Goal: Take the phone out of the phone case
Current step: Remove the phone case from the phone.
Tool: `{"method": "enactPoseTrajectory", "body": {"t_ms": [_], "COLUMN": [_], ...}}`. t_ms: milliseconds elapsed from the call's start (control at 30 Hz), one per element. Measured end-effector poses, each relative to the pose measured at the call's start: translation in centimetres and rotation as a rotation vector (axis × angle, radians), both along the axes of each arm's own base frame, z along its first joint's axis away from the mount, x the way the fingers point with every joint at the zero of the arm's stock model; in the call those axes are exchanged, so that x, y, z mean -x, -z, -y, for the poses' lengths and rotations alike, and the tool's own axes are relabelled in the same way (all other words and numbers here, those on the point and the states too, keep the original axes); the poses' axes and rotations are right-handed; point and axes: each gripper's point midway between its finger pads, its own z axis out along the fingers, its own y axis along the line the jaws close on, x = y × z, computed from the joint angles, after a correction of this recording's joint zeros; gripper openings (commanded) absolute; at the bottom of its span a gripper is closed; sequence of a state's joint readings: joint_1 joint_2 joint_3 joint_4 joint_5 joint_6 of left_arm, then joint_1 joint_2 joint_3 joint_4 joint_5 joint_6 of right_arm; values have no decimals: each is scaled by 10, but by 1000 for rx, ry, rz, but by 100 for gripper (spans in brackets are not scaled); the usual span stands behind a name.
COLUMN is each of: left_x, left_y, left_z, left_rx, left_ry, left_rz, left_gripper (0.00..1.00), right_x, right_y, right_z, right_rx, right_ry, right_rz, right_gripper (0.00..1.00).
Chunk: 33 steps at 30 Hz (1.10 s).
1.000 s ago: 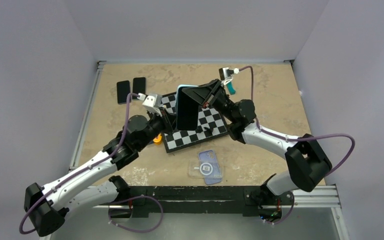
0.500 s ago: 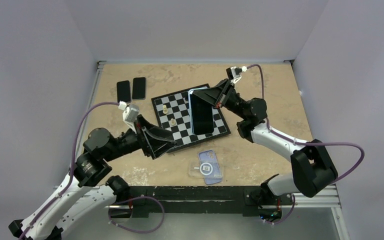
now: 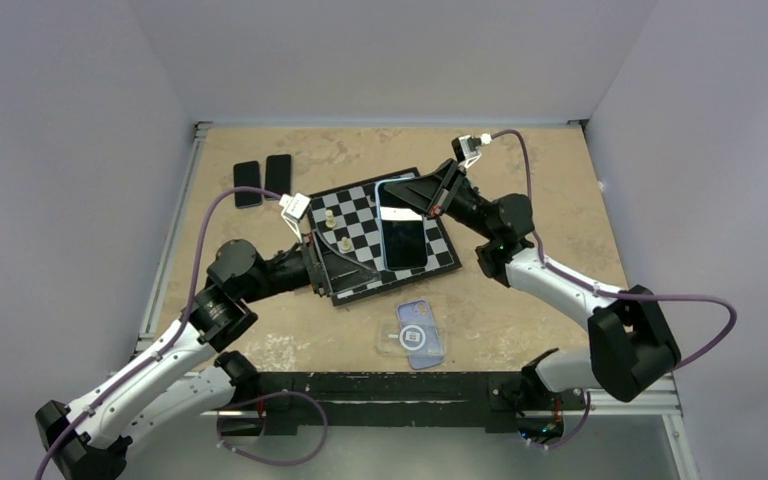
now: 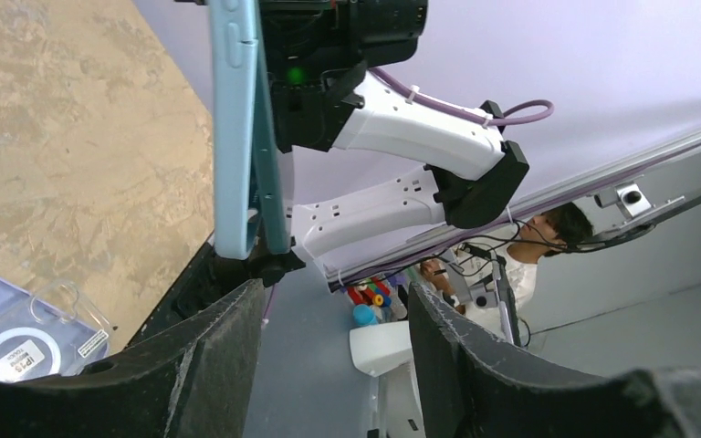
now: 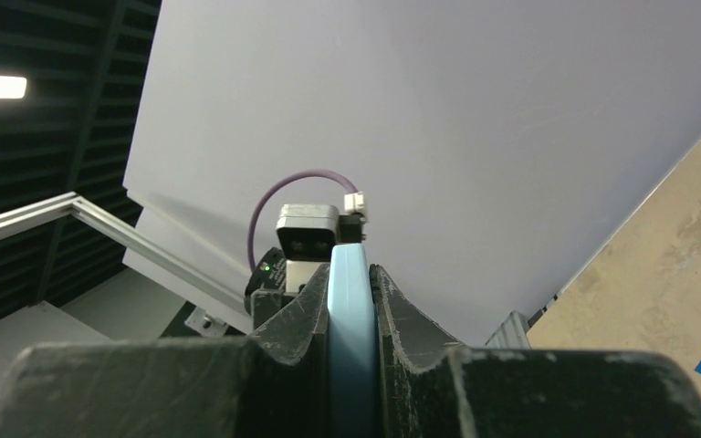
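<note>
Tabletop (image 3: 560,170); phone (image 3: 401,232) in right tool (image 3: 412,192)

Robotics lab: enclosed table (image 3: 550,170), aluminium framing (image 3: 630,400) (person (image 4: 557,228) beyond).

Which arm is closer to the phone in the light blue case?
Right. The right fingers grip the phone in the light blue case at its far end; the left fingers stand open to the phone's left, apart from it.

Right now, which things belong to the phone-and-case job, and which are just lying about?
Job: phone, light-blue case on it, right gripper holding them, open left gripper.
Lying about: chessboard, chess pieces, two black phones, clear case.
</note>
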<state>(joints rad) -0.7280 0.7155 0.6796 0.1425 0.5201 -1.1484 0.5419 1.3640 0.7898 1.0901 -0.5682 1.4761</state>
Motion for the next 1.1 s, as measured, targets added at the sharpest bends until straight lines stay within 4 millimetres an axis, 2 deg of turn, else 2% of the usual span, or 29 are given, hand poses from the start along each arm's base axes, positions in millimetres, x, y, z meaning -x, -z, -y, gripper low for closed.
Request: {"method": "enactPoseTrajectory", "body": {"t_ms": [133,867,1033,1100], "left_x": [-1,-16,-20,-21], "left_y": [5,15,17,16], "left_z": [1,25,31,32], "left_rx": [-2,13,1,-2], "left_ry": [-1,18,21,21], "left_rz": [-32,-109,-126,-119], "left_gripper": [62,61,52,42], "right_x": [3,5,12,14], "right_y": [-5,0,-4,-5], "right_z": [2,-2,-4,-3], "right_rx": [-7,25,36,39], "right_ry": [0,8,20,37], "right_rz": [12,26,47,59], "right_gripper": [0,0,0,0]}}
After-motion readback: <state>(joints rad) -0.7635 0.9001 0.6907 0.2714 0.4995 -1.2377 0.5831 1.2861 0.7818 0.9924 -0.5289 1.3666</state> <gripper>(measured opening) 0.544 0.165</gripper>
